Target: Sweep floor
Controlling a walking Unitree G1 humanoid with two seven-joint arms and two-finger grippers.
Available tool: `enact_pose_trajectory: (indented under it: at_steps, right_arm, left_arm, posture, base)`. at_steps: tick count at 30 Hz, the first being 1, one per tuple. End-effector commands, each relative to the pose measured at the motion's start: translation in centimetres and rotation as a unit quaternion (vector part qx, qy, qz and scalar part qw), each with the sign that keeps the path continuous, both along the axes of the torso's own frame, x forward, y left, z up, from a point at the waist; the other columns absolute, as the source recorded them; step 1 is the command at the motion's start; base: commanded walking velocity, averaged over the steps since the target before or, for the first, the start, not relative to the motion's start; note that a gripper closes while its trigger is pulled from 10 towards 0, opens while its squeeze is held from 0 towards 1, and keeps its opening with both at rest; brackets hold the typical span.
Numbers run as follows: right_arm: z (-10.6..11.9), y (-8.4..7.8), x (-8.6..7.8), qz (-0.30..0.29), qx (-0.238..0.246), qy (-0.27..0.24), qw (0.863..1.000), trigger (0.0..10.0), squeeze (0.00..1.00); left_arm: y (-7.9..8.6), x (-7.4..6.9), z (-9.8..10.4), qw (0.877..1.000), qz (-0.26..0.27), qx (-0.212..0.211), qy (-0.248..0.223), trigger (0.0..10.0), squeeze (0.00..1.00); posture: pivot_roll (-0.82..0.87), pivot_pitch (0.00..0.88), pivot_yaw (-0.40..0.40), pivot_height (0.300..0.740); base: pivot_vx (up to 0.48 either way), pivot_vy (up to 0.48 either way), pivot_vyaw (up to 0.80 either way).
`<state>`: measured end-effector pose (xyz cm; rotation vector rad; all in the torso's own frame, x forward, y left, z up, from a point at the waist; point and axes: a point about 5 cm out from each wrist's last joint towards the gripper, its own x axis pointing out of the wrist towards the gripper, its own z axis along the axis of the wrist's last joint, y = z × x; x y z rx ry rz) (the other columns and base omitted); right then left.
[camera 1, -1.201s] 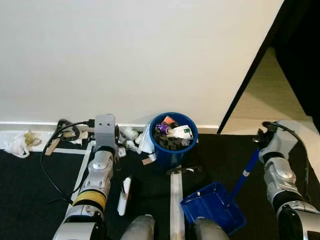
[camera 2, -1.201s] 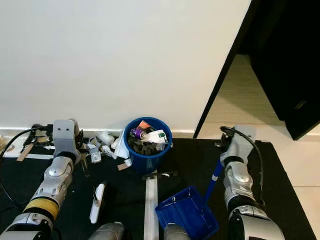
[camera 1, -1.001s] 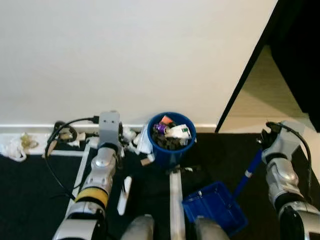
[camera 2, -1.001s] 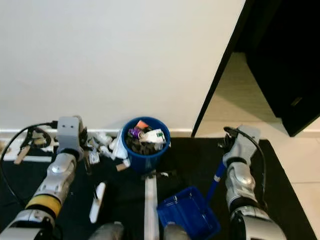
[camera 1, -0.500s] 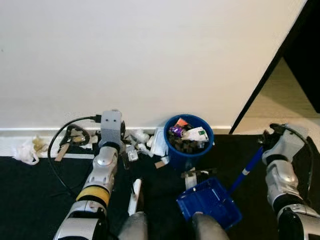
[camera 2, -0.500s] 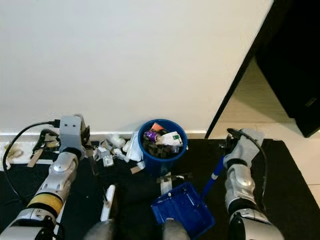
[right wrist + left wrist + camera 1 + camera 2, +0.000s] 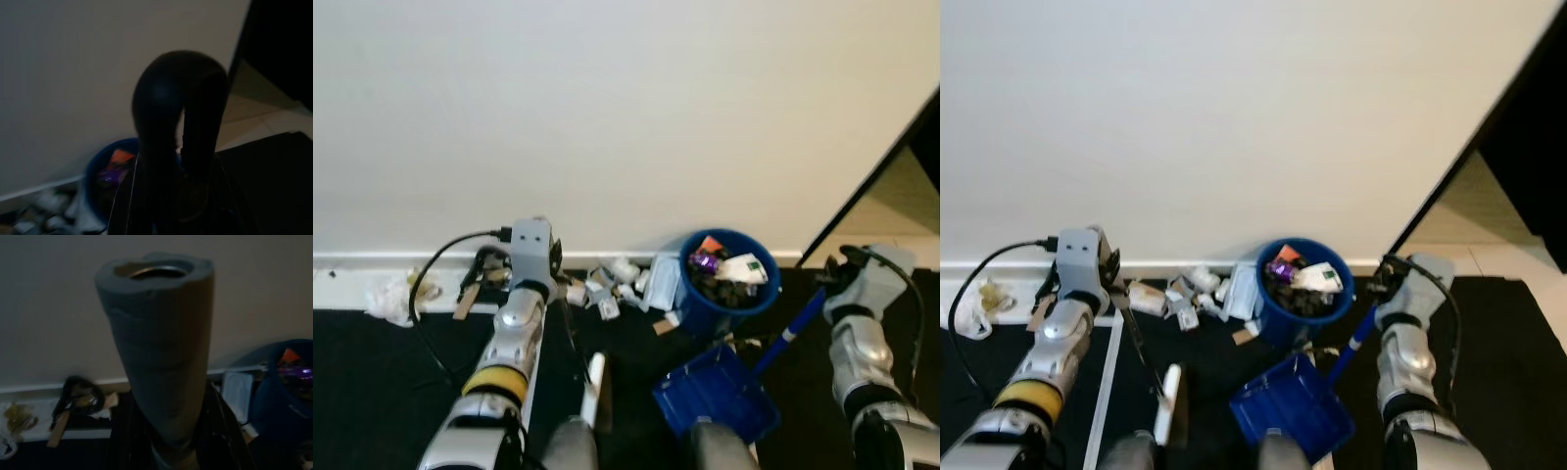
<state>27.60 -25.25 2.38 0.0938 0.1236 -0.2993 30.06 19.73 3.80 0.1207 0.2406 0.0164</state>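
Our left gripper (image 7: 166, 440) has its fingers closed round the broom handle (image 7: 159, 347), our right gripper (image 7: 178, 196) round the dustpan handle (image 7: 790, 331). We keep the dustpan (image 7: 715, 394) low beside the full bin (image 7: 729, 279), probably to catch the litter (image 7: 607, 289) along the wall.
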Motion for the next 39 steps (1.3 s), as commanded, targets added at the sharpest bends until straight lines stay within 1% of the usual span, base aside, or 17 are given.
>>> enact_pose_trajectory:
  at_steps: [1,7,13,23,29,31,39]
  right_arm:
    - [-0.4,0.2,-0.3,-0.008,0.018,0.003,1.000,10.0,0.00]
    - [-0.5,0.2,-0.3,-0.011,0.022,0.007,1.000,10.0,0.00]
    - [-0.5,0.8,-0.2,-0.007,0.029,0.001,1.000,10.0,0.00]
    - [-0.5,1.1,0.1,-0.004,0.037,0.000,0.999,10.0,0.00]
    - [0.0,1.2,0.5,0.000,0.031,-0.010,0.999,10.0,0.00]
    - [0.5,1.1,0.9,-0.002,0.024,-0.018,1.000,10.0,0.00]
    - [0.9,0.8,1.3,-0.003,0.023,-0.023,0.999,10.0,0.00]
  left_arm:
    - [0.8,-0.2,-0.1,0.999,-0.006,0.042,0.009,10.0,0.00]
    - [0.9,-0.2,-0.1,0.999,-0.007,0.043,0.008,10.0,0.00]
    - [0.9,-0.3,-0.1,0.999,-0.007,0.041,0.008,10.0,0.00]
    - [0.7,-0.5,-0.2,0.999,-0.016,0.041,0.008,10.0,0.00]
    - [0.9,-0.7,-0.2,0.999,-0.016,0.042,0.010,10.0,0.00]
    - [0.9,-0.6,-0.2,0.999,-0.016,0.042,0.009,10.0,0.00]
    - [1.0,-0.6,0.0,0.999,-0.012,0.041,0.007,10.0,0.00]
  posture:
    - [0.10,0.009,-0.032,0.740]
    - [0.10,0.018,-0.028,0.740]
    - [0.10,0.022,-0.029,0.740]
    - [0.10,0.028,-0.030,0.740]
    - [0.11,0.030,-0.030,0.740]
    - [0.11,0.030,-0.031,0.740]
    - [0.11,0.028,-0.031,0.740]
  base:
    - [0.000,0.480,0.00]
    - [0.000,0.480,0.00]
    - [0.000,0.480,0.00]
    - [0.000,0.480,0.00]
    - [0.000,0.480,0.00]
    - [0.000,0.480,0.00]
    - [0.000,0.480,0.00]
